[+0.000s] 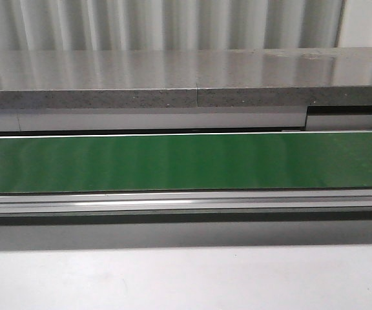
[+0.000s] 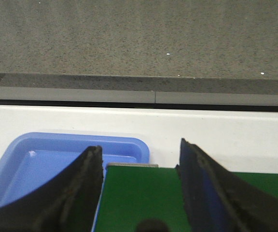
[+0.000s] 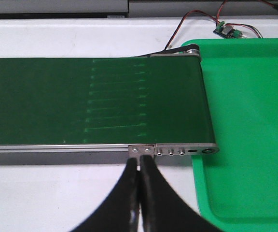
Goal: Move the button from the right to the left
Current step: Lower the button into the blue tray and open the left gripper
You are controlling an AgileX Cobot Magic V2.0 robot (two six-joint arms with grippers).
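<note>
1. On the left, the left hand (image 2: 141, 193) stands wide apart with nothing between its fingers. It hangs over the left end of the green belt (image 1: 186, 161), with the blue tray (image 2: 42, 164) just beside that end on the white table (image 1: 186, 278).
2. In the middle, the front view shows the belt running left to right, bare along the whole stretch in view. A grey stone ledge (image 1: 186, 77) runs along its far side.
3. On the right, the right hand (image 3: 140, 193) is pressed narrow, finger against finger, holding nothing. It sits just on the near side of the belt's right end, where a green tray (image 3: 245, 125) lies beside the roller and a small circuit board (image 3: 228, 30) with wires sits at the far edge.
4. The button appears in no view, so I cannot tell where it is, which way it points, or how its long axis lies.
5. As I judge it, the task is at or near its end, with nothing in either hand now.
6. The next move is for the empty left hand to close; the right hand stays still and shut.
</note>
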